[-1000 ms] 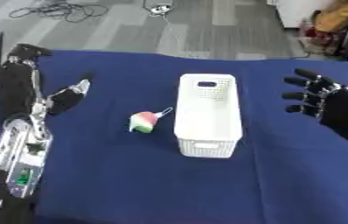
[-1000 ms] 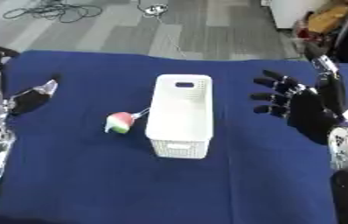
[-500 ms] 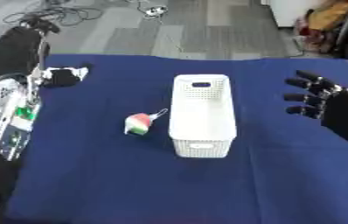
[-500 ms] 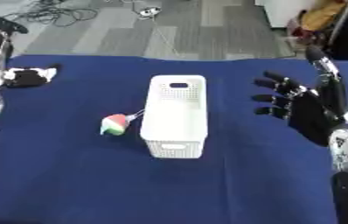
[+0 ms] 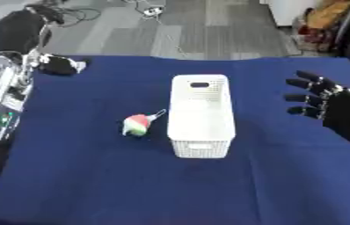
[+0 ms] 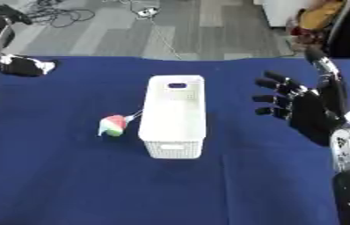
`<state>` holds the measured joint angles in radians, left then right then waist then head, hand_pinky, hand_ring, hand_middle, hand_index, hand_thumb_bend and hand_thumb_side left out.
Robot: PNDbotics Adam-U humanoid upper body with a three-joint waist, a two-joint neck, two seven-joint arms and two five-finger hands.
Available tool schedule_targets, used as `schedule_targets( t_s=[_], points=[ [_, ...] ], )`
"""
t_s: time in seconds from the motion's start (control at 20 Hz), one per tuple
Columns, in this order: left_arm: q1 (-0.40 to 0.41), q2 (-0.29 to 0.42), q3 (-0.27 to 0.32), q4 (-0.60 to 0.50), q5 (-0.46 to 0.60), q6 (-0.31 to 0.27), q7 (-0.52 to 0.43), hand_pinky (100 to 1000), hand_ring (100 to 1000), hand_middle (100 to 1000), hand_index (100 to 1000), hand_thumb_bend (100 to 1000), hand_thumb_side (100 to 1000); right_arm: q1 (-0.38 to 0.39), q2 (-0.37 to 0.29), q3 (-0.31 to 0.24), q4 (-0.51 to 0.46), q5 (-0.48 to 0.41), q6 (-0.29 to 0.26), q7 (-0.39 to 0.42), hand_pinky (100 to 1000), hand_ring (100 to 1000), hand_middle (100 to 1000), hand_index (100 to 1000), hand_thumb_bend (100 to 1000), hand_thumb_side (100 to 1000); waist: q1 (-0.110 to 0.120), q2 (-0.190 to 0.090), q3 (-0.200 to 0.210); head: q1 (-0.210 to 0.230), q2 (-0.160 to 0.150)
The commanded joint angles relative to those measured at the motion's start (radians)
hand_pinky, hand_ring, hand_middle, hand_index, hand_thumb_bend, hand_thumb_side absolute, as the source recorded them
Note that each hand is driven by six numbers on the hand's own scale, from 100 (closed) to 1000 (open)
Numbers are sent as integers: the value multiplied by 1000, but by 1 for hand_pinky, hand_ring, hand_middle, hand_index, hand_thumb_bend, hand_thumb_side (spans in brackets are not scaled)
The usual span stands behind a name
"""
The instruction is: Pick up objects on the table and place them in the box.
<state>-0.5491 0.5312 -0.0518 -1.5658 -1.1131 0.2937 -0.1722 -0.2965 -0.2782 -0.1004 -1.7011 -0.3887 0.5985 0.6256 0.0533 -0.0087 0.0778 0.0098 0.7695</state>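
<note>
A small rounded object, red and green with a pale patch and a thin light-coloured tag or cord at its top (image 5: pixel 137 125), lies on the dark blue tablecloth (image 5: pixel 93 176) just left of a white rectangular perforated plastic box (image 5: pixel 200 115), close to its long side but apart from it. The robot's black right hand (image 6: pixel 305 107) hovers right of the box, fingers pointing toward it, straight and spread, holding nothing. The left hand (image 5: pixel 57 66) sits near the table's far left corner; whether its fingers are curled cannot be told.
</note>
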Motion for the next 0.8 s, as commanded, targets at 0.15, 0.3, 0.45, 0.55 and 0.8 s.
schedule_targets(
  t_s=[0.15,0.3,0.45,0.55,0.8],
  points=[
    [-44,2,-4,1,8,-11,13,542,635,710,771,527,383,-17,-7,-1,-15,4,45,49,726,809,943,1000,589,1000,-1,-7,-3,5,0],
    [-66,-13,-12,14,1,-17,14,542,634,709,771,531,380,-19,-5,0,-16,5,46,50,725,809,942,1000,588,1000,-2,-6,-5,9,0],
    [-97,-35,-26,54,3,-20,16,533,626,702,768,538,363,-21,-2,2,-16,6,47,52,726,809,942,1000,587,1000,-2,-5,-10,16,0],
    [-115,-50,-37,90,8,-22,21,530,623,700,768,544,351,-22,0,4,-17,7,48,54,726,809,942,1000,588,1000,-3,-4,-13,21,0],
    [-139,-87,-61,166,30,-31,39,524,618,695,765,543,325,-27,5,6,-18,10,52,59,727,810,943,1000,588,1000,-4,0,-21,34,0]
  ],
)
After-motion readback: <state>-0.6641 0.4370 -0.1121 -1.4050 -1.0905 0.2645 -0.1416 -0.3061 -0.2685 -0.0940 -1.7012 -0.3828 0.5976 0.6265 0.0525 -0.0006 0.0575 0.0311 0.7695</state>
